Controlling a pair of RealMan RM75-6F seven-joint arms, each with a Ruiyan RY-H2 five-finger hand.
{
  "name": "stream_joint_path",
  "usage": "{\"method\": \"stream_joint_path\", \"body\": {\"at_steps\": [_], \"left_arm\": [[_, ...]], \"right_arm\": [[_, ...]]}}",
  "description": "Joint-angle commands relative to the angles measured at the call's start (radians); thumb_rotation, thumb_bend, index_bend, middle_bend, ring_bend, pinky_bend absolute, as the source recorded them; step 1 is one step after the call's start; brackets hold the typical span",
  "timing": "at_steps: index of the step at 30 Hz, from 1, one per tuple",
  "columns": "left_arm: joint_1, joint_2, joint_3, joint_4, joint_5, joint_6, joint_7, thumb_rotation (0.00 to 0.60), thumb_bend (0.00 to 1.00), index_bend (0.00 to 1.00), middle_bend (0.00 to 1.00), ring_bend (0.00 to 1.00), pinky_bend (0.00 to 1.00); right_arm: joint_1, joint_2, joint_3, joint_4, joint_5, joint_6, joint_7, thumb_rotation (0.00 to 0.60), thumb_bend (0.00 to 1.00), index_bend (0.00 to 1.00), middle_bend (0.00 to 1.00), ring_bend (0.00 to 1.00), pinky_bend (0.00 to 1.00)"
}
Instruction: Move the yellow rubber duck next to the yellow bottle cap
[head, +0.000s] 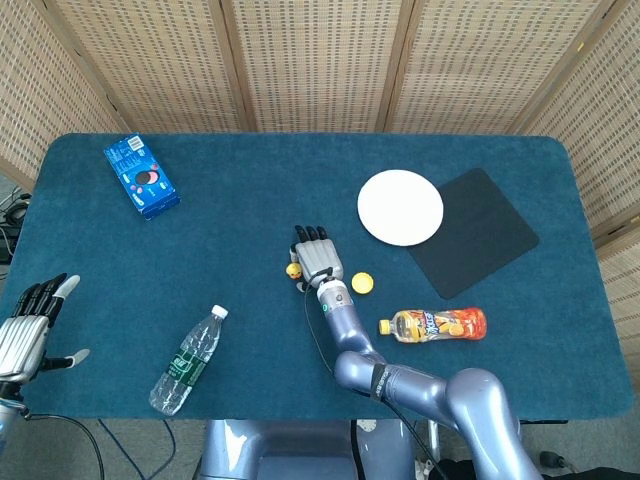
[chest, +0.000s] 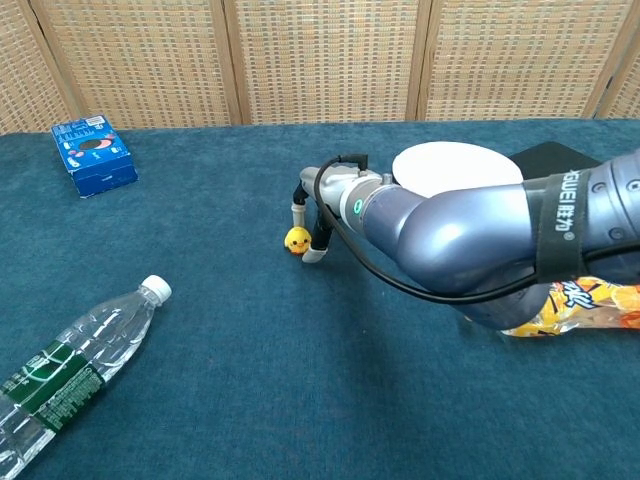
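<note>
The small yellow rubber duck (head: 293, 270) (chest: 296, 240) stands on the blue table cloth just left of my right hand (head: 316, 255) (chest: 328, 197). That hand lies low over the table with its fingers stretched forward. In the chest view the duck sits between a fingertip (chest: 297, 208) and the thumb tip (chest: 313, 254), touching the thumb; I cannot see a firm pinch. The yellow bottle cap (head: 362, 283) lies just right of the hand's wrist and is hidden behind the arm in the chest view. My left hand (head: 28, 325) hovers at the table's left edge, fingers spread and holding nothing.
An orange drink bottle (head: 440, 324) (chest: 590, 305) lies right of the cap. A clear water bottle (head: 187, 360) (chest: 70, 370) lies front left. A blue snack box (head: 142, 177) (chest: 94, 154) sits back left; a white plate (head: 400, 207) (chest: 455, 165) and black mat (head: 475, 232) sit back right.
</note>
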Motion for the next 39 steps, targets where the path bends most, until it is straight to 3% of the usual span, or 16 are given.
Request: {"method": "stream_joint_path", "body": {"at_steps": [1,12,21,31,39], "left_arm": [[0.0,0.0,0.001,-0.001,0.001,0.0,0.001,0.6,0.11,0.0,0.0,0.0,0.0],[-0.001,0.0,0.001,0.0,-0.001,-0.002,-0.001,0.6,0.12,0.0,0.0,0.0,0.0],[-0.003,0.0,0.003,-0.001,0.002,-0.004,-0.003,0.6,0.12,0.0,0.0,0.0,0.0],[0.001,0.003,0.006,-0.004,0.011,0.009,0.0,0.6,0.12,0.0,0.0,0.0,0.0],[0.008,0.006,0.01,-0.021,0.029,0.035,0.02,0.6,0.12,0.0,0.0,0.0,0.0]], "right_arm": [[0.002,-0.004,0.0,0.008,0.001,-0.007,0.001,0.6,0.2,0.42,0.04,0.0,0.05],[0.009,-0.017,-0.004,0.027,-0.007,-0.011,-0.004,0.6,0.21,0.48,0.05,0.0,0.06],[0.004,-0.001,-0.004,-0.02,-0.005,0.021,-0.028,0.6,0.22,0.51,0.06,0.0,0.06],[-0.024,0.067,-0.005,-0.146,-0.002,0.096,-0.068,0.6,0.22,0.52,0.06,0.0,0.06],[-0.115,0.204,-0.037,-0.345,0.0,0.194,-0.092,0.6,0.22,0.52,0.06,0.0,0.06]]}}
